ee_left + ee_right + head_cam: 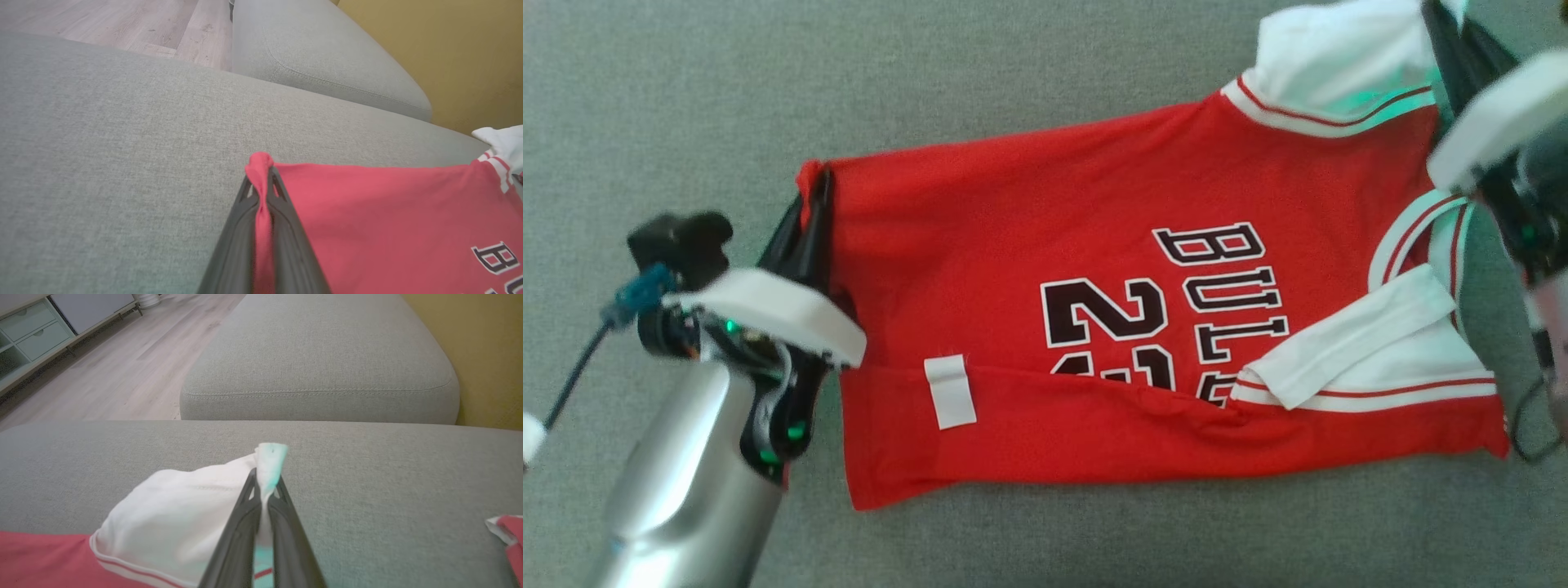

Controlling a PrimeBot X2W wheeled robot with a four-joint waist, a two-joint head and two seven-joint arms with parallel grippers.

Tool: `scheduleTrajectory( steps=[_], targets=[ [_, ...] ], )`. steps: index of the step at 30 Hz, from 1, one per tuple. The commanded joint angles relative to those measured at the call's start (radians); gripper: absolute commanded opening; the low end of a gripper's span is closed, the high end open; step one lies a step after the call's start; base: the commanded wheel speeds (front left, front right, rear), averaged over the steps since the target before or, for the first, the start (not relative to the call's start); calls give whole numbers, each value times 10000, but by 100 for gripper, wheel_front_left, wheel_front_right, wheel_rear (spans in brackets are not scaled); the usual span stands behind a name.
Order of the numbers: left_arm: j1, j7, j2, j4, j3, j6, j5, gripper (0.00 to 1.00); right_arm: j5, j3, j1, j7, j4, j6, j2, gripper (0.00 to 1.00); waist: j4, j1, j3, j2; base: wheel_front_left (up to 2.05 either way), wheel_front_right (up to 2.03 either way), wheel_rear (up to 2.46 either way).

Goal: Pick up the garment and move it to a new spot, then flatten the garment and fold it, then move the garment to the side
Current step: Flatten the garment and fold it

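On the grey cushion (pixel 686 98): red jersey (pixel 1045 269) lies spread, near edge folded over.
Left gripper (pixel 263 181): clamped on the jersey's red hem corner.
Right gripper (pixel 266 477): clamped on its white sleeve.
Around: second cushion (pixel 318 355), wooden floor (pixel 122 375), yellow wall (pixel 449 49).
Right wrist view adds: drawer cabinet (pixel 32 330).

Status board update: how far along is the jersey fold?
Done: red basketball jersey with white sleeves lies flat on the grey fabric cushion, near edge folded over. In hand: left pincer clamps a red corner, right pincer a white sleeve. Left: remaining folds, move aside.
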Motion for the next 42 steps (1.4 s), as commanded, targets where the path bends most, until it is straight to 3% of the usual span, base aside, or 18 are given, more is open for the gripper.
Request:
scheduleTrajectory(
  steps=[1,8,22,31,42],
  targets=[
    [80,-225,301,-371,457,-44,-77,0,152,-112,426,-60,-698,67,-202,0,-31,0,-183,0,0,0,0],
    [728,-970,212,-463,540,-297,-229,0,323,-575,1993,184,-1947,67,-271,0,-128,0,-585,0,0,0,0],
    [2106,-1788,318,-351,387,-910,-488,0,-60,-1626,5469,807,-4591,67,563,0,-352,0,-1026,0,0,0,0],
    [2789,-2155,413,-752,493,-858,-578,0,-194,-1875,6551,1057,-5309,67,1073,0,-547,0,-1308,0,0,0,0],
    [3322,-2160,680,-929,300,-872,-449,0,-90,-1853,7019,1346,-5569,67,1226,0,-763,0,-1556,0,0,0,0]
  ],
)
